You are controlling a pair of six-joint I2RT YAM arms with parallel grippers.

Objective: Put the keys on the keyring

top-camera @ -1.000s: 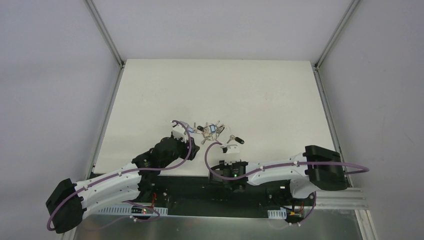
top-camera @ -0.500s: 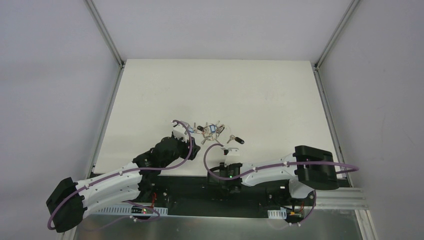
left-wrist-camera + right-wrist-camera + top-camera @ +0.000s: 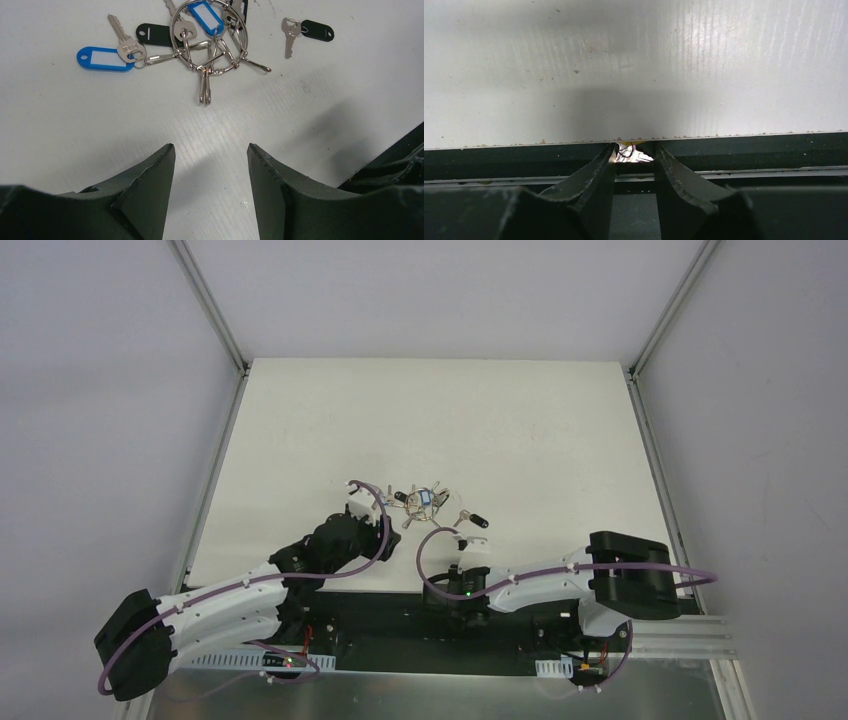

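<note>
Left gripper (image 3: 210, 148) half open, empty, short of keyring (image 3: 210, 35); loose key (image 3: 288, 36) lay near it, apart. Right gripper (image 3: 634, 149) narrow at table (image 3: 634, 65) edge, small yellowish bit (image 3: 630, 152) between tips; hold unclear. Risk: a shallow pinch there could drop the bit off the edge, out of reach.

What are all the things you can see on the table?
keyring: one, silver, centre, nearer half; keys and clips bunched on it
blue tags: two, one over the keyring, one left of it
loose key: one, silver, right of the keyring, apart from it
black tags: at least two, one left of the keyring, one on the loose key
table: one, white
left tool: black, open, empty, short of the keyring
right tool: black, at the table's near edge; small pale thing in its gap, unclear what
</note>
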